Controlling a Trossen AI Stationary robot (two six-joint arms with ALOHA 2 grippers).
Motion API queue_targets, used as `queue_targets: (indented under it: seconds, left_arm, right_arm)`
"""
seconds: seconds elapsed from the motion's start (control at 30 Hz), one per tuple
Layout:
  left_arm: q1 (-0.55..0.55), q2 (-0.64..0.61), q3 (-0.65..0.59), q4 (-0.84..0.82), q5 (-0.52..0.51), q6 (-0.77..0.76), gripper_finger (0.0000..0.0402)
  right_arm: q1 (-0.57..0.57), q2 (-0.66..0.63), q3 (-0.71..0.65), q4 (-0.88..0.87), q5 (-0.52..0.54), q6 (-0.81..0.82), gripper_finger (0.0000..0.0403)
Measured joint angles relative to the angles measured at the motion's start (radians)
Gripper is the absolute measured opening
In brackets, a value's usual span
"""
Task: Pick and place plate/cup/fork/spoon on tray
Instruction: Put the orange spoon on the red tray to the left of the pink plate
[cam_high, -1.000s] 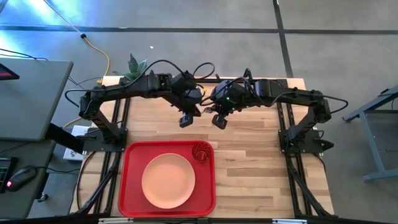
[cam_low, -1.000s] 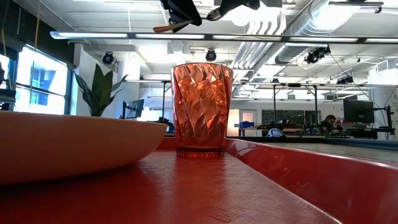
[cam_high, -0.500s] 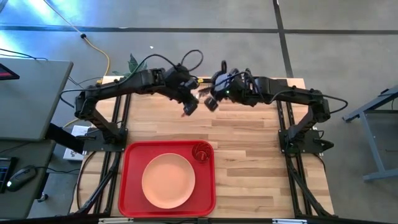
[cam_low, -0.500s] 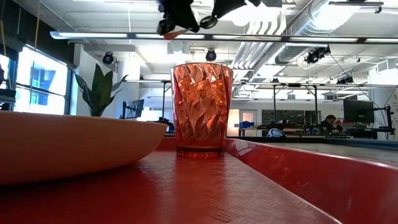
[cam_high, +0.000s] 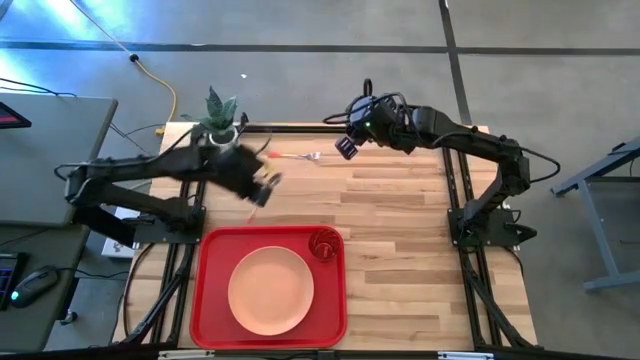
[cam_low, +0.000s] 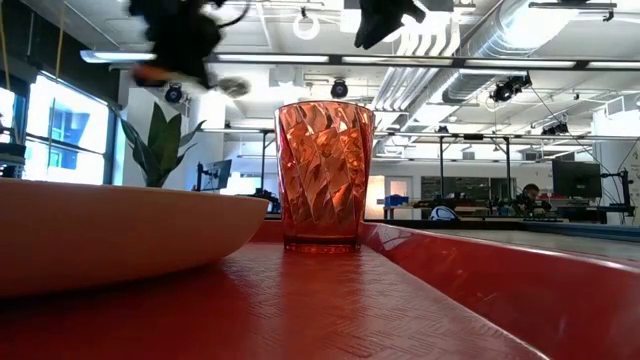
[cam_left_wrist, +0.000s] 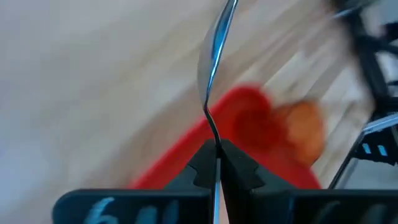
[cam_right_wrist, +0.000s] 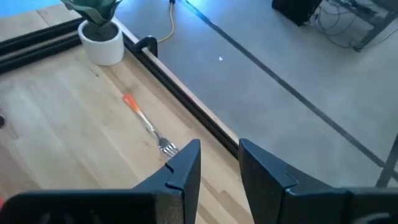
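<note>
My left gripper (cam_high: 262, 190) is shut on the spoon (cam_left_wrist: 213, 68) above the wood table, just beyond the far left corner of the red tray (cam_high: 212, 300). The peach plate (cam_high: 270, 290) lies in the tray. The red-orange cup (cam_high: 324, 243) stands upright in the tray's far right corner. The fork (cam_high: 293, 157) lies flat on the table near the far edge, its tines toward my right gripper (cam_high: 347, 148). That gripper is open and empty above the far edge, and its wrist view (cam_right_wrist: 219, 163) shows the fork (cam_right_wrist: 146, 124) below it. My left gripper pinches the spoon between its two fingers. The thin silver neck (cam_left_wrist: 212, 132) comes out right at the fingertips and the rounded head (cam_left_wrist: 211, 59) points on ahead, along the fingers. The handle sticks out on the other side of the fingers. The spoon is lifted clear of the table.
A small white pot with a green plant (cam_high: 222, 122) stands at the table's far left corner. Black frame rails run along the left, right and far edges. Bare wood lies to the right of the tray.
My left gripper has carried the spoon from the table's far middle toward the left edge and nearer the tray, and its wrist view is blurred by the motion. My right gripper has drawn back toward the far edge, away from the left gripper.
</note>
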Motion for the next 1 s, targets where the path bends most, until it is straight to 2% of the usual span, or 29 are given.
queue_targets:
  seconds: [0.1,0.2,0.37,0.47,0.67,0.8,0.87,1.0]
  left_arm:
    - [-0.089,-0.124,-0.115,-0.075,-0.006,-0.197,0.0001]
    - [-0.226,-0.24,-0.199,-0.141,-0.046,-0.41,0.0001]
    - [-0.483,-0.361,-0.328,-0.14,-0.217,-0.692,0.0001]
    - [-0.61,-0.361,-0.394,-0.08,-0.288,-0.813,0.0001]
    - [-0.827,-0.283,-0.504,0.028,-0.341,-0.998,0.0004]
    - [-0.948,-0.255,-0.517,0.023,-0.524,-1.141,0.0005]
    - [-0.993,-0.242,-0.517,0.013,-0.573,-1.174,0.0005]
    - [-1.095,-0.187,-0.517,0.032,-0.58,-1.177,0.0006]
  right_arm:
    - [-0.015,0.0,0.0,-0.002,-0.02,0.0,0.0101]
    - [-0.029,0.0,0.0,-0.01,-0.02,-0.004,0.0101]
    - [-0.036,0.0,0.0,-0.036,-0.019,0.033,0.0101]
    - [-0.035,0.0,0.0,-0.058,-0.025,0.058,0.0101]
    - [-0.032,0.0,0.0,-0.105,-0.036,0.13,0.0101]
    - [-0.02,0.0,0.0,-0.11,-0.036,0.165,0.0101]
    - [-0.015,0.0,0.0,-0.108,-0.043,0.176,0.0101]
    - [-0.014,0.001,0.0,-0.101,-0.044,0.193,0.0101]
